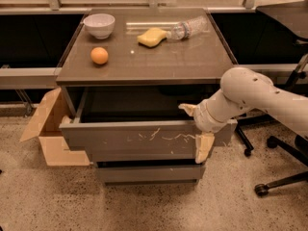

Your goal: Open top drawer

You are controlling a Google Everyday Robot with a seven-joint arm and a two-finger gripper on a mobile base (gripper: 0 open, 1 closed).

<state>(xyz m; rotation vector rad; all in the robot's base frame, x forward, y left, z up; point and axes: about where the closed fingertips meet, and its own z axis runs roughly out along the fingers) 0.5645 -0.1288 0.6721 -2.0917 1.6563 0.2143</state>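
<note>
The top drawer (134,139), a wide grey-brown front with white scratch marks, stands pulled partly out of the cabinet (144,64), and its dark inside shows behind the front. My gripper (196,129) is at the right end of the drawer front and is open. One fingertip (186,109) is behind the front's top edge and the other finger (204,148) hangs in front of its face. The white arm (255,93) reaches in from the right.
A lower drawer front (149,173) sits below. On the cabinet top are a white bowl (99,24), an orange (99,56), a yellow sponge (151,36) and a lying plastic bottle (190,28). A cardboard box (45,129) stands left, and office chair legs (281,179) right.
</note>
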